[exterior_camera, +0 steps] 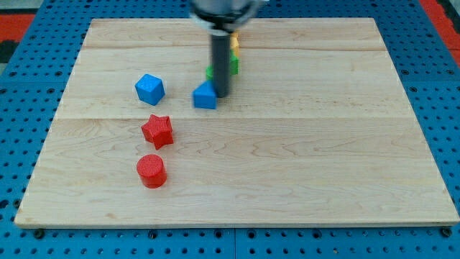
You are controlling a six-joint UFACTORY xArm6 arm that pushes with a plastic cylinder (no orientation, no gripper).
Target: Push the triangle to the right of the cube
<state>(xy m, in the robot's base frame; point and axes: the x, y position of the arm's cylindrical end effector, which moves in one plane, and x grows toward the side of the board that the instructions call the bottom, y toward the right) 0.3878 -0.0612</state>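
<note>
A blue triangle block (204,96) lies on the wooden board (287,165), a little above the middle. A blue cube (149,88) sits to its left, with a gap between them. My dark rod comes down from the view's top, and my tip (221,96) rests against the triangle's right side. A green block (231,67) and a yellow block (233,42) sit behind the rod, mostly hidden by it, so their shapes cannot be made out.
A red star block (157,131) lies below the cube. A red cylinder (152,171) lies below the star. Blue pegboard (29,72) surrounds the board on all sides.
</note>
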